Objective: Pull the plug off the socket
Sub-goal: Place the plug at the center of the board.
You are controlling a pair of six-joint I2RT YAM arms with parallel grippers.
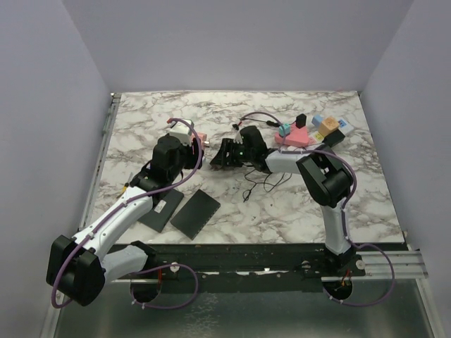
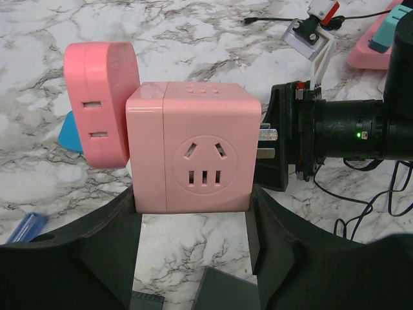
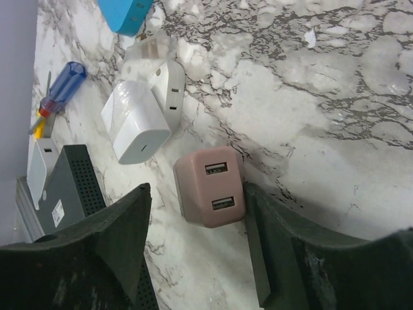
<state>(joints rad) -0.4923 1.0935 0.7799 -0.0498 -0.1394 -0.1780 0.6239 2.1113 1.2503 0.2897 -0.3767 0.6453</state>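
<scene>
While my left gripper (image 2: 193, 194) clamps the pink cube socket (image 2: 193, 155), the dusty-pink USB plug (image 3: 210, 187) seems already out, inside my open right gripper (image 3: 197, 194).

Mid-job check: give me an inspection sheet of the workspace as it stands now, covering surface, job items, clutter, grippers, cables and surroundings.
Surface: marble table, crowded at its far right.
Job's things: pink cube socket held by the left gripper; pink USB plug on the table between the right gripper's fingers. The plug is clear of the socket.
Clutter: black pads by the left arm; white charger, screwdriver, grey box; coloured adapters far right.
Grippers: left shut on the socket; right gripper open around the plug, with a gap on one side.
Cables: thin black cable loose mid-table; purple cables on the arms.
Surroundings: plain walls; nothing else seen.
</scene>
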